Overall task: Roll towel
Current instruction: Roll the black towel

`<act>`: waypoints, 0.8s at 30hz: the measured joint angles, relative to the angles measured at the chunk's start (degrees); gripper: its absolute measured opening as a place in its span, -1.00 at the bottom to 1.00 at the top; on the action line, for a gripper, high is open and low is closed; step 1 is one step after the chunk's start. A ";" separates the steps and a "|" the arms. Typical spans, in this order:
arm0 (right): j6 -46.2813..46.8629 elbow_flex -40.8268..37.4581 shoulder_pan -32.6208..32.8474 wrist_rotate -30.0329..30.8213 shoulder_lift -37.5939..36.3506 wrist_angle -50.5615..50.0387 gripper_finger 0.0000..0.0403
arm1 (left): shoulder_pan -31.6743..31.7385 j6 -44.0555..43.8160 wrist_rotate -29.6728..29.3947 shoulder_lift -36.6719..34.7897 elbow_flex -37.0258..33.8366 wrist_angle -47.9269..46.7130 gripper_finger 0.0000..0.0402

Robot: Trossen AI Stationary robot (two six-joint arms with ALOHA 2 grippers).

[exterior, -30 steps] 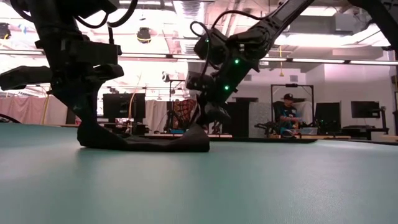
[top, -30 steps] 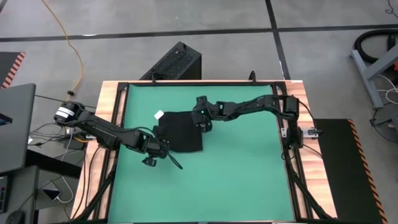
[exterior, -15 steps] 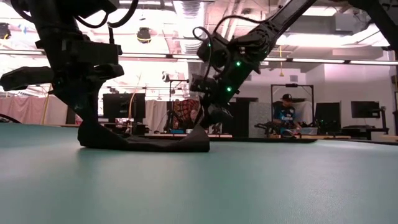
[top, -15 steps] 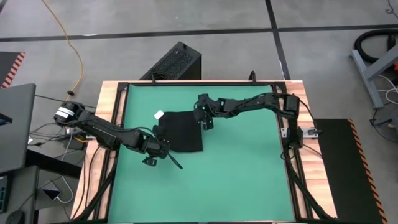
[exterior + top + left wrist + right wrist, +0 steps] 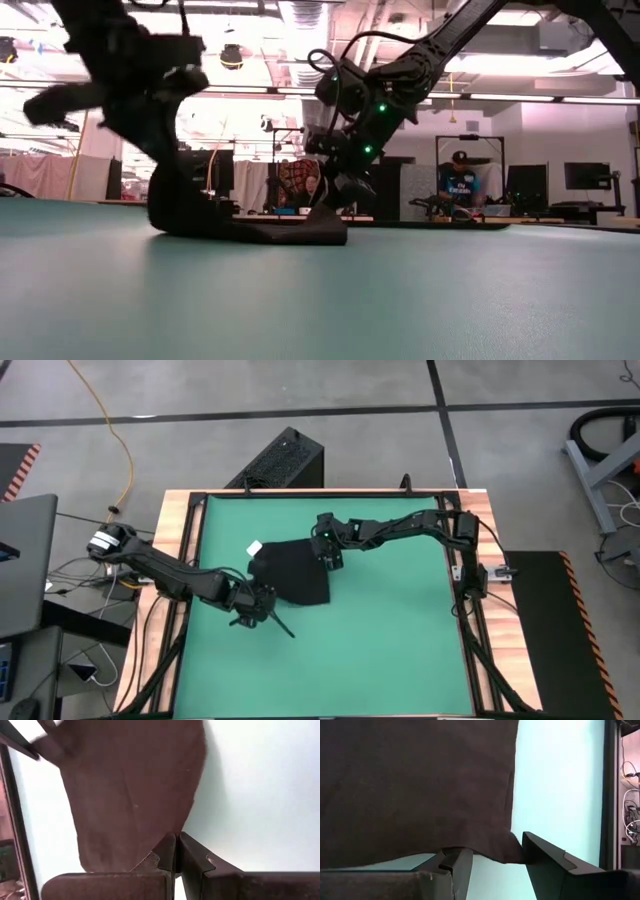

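The soft black cloth towel [image 5: 292,572] is pinched at seven o'clock by the closed left gripper [image 5: 257,600]; the right gripper [image 5: 330,556], jaws spread, straddles its upper right corner.

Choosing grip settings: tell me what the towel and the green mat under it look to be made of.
The towel: soft woven or knit cloth, matte black; it drapes and hangs limp where the left gripper lifts its corner, with a faint fabric texture up close. The green mat: smooth flat sheet, matte with a slight sheen, probably rubber or vinyl; the exact material is uncertain.
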 joint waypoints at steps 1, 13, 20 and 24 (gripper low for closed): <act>0.01 0.00 0.00 -0.01 0.00 -0.14 -0.05 | -0.25 -0.69 0.18 0.00 0.91 -0.28 -0.99; 1.08 0.00 0.04 -2.29 0.00 -1.83 -0.05 | -0.46 -3.00 0.08 -0.36 2.18 -5.92 -0.77; 1.07 0.00 0.48 -3.24 0.00 -1.71 -0.05 | 1.06 -19.06 -11.39 -0.51 4.79 -5.63 -0.63; 1.07 0.00 0.46 -3.24 0.00 -1.67 -0.05 | 5.08 -23.82 -10.74 -0.71 0.67 -3.49 -0.61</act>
